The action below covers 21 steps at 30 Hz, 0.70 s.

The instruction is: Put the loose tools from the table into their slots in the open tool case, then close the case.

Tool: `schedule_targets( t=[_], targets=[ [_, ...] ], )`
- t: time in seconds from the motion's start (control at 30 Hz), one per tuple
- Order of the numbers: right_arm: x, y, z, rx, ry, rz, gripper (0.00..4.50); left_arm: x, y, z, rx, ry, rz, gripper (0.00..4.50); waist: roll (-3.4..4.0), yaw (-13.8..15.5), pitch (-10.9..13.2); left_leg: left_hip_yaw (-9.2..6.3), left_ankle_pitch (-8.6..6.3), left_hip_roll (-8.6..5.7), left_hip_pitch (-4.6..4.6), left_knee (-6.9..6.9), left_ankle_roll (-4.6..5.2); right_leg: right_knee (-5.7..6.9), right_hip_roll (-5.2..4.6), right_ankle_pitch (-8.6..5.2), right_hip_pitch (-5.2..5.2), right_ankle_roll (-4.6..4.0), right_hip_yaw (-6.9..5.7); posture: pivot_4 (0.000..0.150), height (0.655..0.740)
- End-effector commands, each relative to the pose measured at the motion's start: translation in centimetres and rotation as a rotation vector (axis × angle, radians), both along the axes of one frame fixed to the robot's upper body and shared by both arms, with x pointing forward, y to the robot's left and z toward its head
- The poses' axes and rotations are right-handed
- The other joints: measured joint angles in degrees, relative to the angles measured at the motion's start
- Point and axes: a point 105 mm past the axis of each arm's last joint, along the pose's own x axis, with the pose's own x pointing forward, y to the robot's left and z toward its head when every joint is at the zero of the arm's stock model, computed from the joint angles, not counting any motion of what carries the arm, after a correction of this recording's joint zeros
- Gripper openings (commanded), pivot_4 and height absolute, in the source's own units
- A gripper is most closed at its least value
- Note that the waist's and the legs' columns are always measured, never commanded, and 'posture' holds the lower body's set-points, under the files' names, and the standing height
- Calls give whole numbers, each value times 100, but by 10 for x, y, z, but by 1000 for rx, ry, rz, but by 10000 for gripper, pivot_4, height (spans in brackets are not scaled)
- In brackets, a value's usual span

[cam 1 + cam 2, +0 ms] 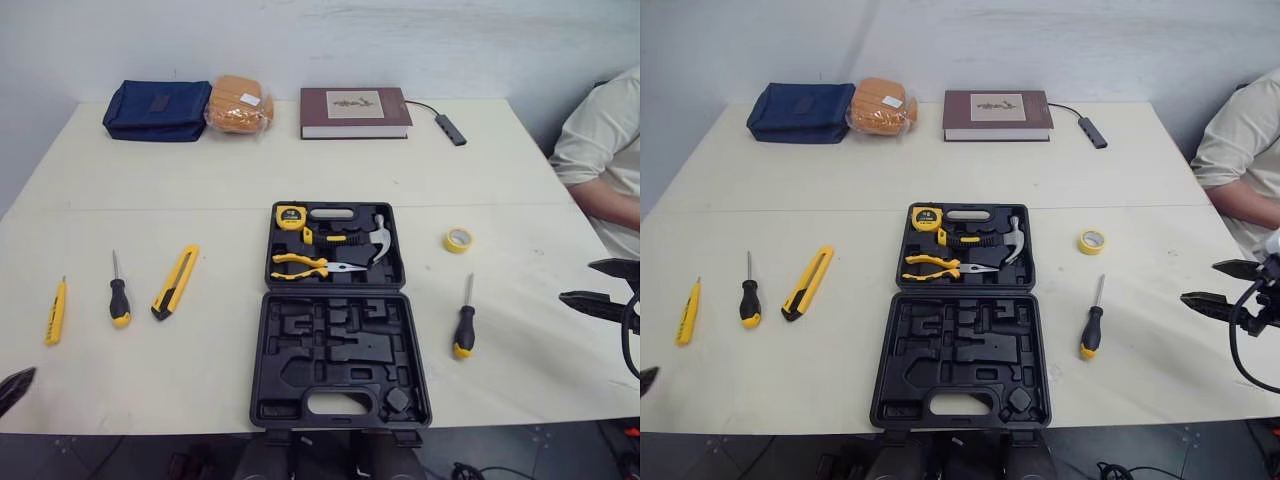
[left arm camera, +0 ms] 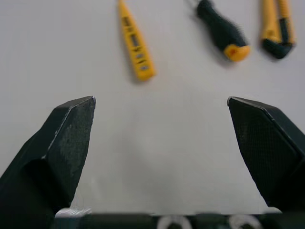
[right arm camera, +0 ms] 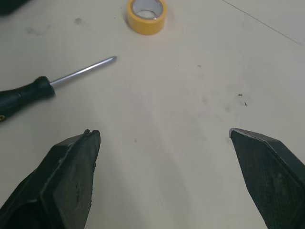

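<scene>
Tool case [image 1: 340, 350] lies open and flat at the middle of the table [image 1: 200, 180], close to the near edge, with its two halves hinged side by side front to back. The far half holds a yellow tape measure [image 1: 291, 216], yellow-handled pliers [image 1: 305, 265] and a hammer [image 1: 378, 238], each seated in a slot; the near half, with the handle cut-out, shows bare black moulded recesses. Three loose tools lie to the robot's left of the case, well apart from it: a utility knife [image 1: 176, 282] nearest the case, then a left screwdriver [image 1: 119, 295] with a black and yellow handle, then a slim yellow tester [image 1: 56, 312] farthest out. To the right of the case lie a right screwdriver [image 1: 464, 325], shaft pointing away from the robot, and beyond it a yellow tape roll [image 1: 458, 240]. The left gripper [image 2: 161, 101] hovers above bare table short of the yellow tester, fingers wide apart and holding nothing. The right gripper [image 3: 162, 133] hovers over the table to the right of the right screwdriver, fingers likewise spread and empty. Along the far edge sit a blue pouch [image 1: 157, 109], a wrapped bread packet [image 1: 240, 104], a book [image 1: 355, 112] and a cabled adapter [image 1: 452, 128]. A person [image 1: 600, 150] sits at the table's right side
</scene>
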Motion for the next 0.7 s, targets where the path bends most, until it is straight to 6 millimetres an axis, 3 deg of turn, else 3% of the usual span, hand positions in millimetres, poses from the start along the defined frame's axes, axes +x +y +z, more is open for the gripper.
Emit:
schedule_targets(
  t=[0.03,0.23,0.47,0.57,0.7],
  targets=[
    [2,-4,16,-62,-50,7,45000,-6,16,5,89,14,47,44741,15,-15,3,1,0,0,0,-3,0,0,0,-1,-3,-2,1,1500,7400],
    [11,13,16,-34,-86,48,45000,15,-6,2,72,3,-21,44741,26,-54,5,1,0,1,-2,-9,-2,1,-1,2,-7,3,2,1500,7400],
    [23,76,25,59,-143,238,45000,50,-48,10,17,-25,-20,44741,31,-115,9,0,2,2,-2,-12,-6,3,-1,6,-4,11,1,1500,7400],
    [20,134,38,138,-160,430,45000,68,-67,12,-35,-11,34,44741,37,-118,11,1,17,1,-1,-11,-6,5,-1,8,-4,14,1,1500,7400],
    [8,194,50,265,-156,639,45000,89,-90,14,-65,-9,82,44741,33,-97,12,-8,37,1,-2,-12,-26,12,0,9,-4,17,-6,1500,7400]
  ],
)
